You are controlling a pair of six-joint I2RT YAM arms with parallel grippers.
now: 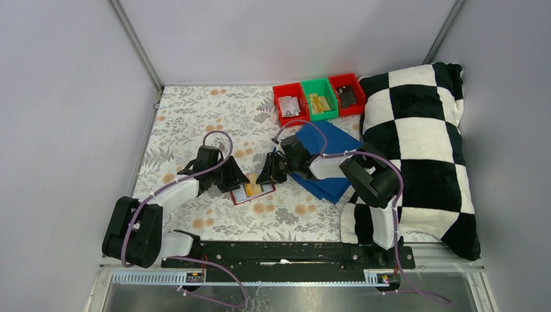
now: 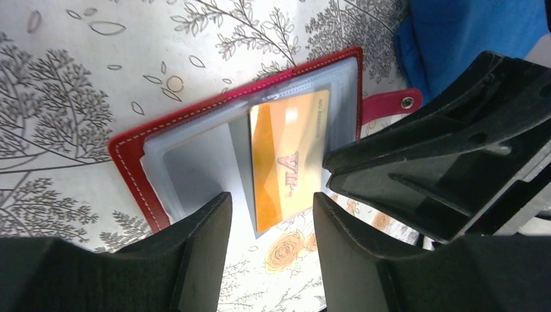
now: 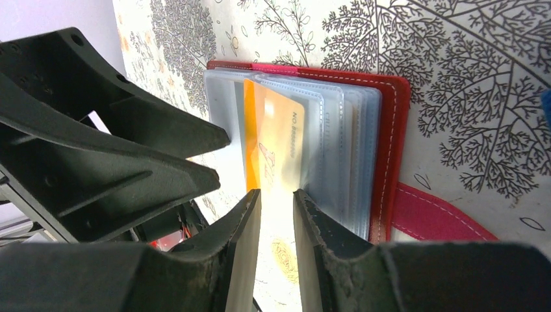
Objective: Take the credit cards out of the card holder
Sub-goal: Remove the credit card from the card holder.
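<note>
The red card holder lies open on the flowered table between my two grippers. Its grey-blue clear sleeves face up. A tan-yellow credit card sticks partway out of a sleeve, its free end reaching toward my left gripper. That gripper is open, with the card's end just ahead of its fingertips and not pinched. My right gripper stands open by a narrow gap with the card's free end showing between its fingertips. It sits at the card's long edge, one finger beside the stacked sleeves. Other cards show faintly through the sleeves.
A red bin, a green bin and another red bin stand at the back. A blue cloth lies under the right arm. A black-and-white checkered pillow fills the right side. The holder's strap tab points toward the cloth.
</note>
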